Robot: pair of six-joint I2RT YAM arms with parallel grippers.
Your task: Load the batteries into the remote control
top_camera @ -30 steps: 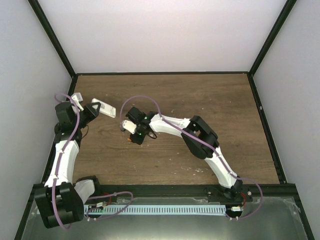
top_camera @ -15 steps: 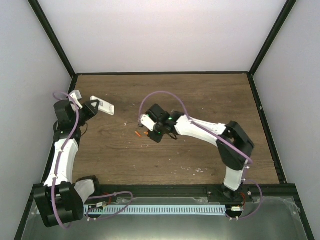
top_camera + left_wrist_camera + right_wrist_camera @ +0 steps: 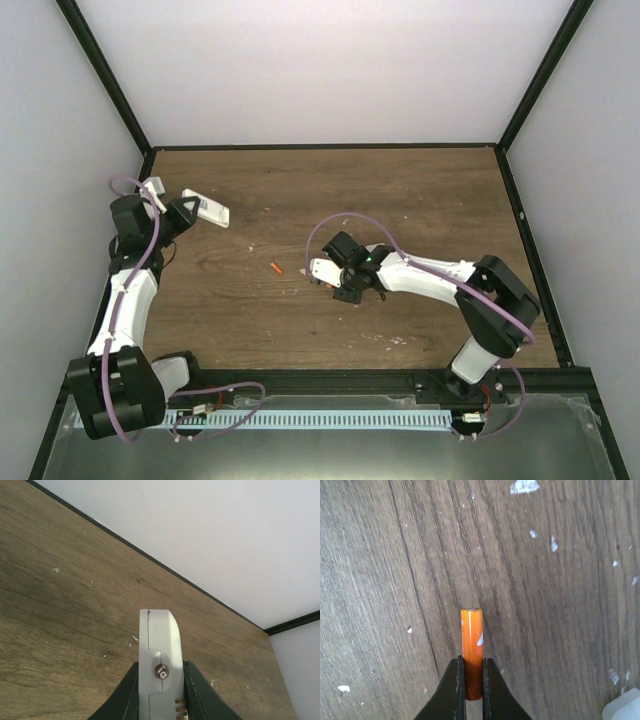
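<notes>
Pinching one of the batteries by its end, the right gripper hangs over the middle of the counter — jaws narrowed right down on that orange cylinder, most of it sticking out free. Far left, the left gripper is clamped on the remote control, which looks lifted off the wood, well apart from the other arm. The second battery lies loose on the counter between them. The worry: with so little in the pinch, that battery could pivot or pop out when pushed home, and the remote, held at one end only, could twist away. The battery bay — turned out of sight, so I can't tell whether anything is in it.
</notes>
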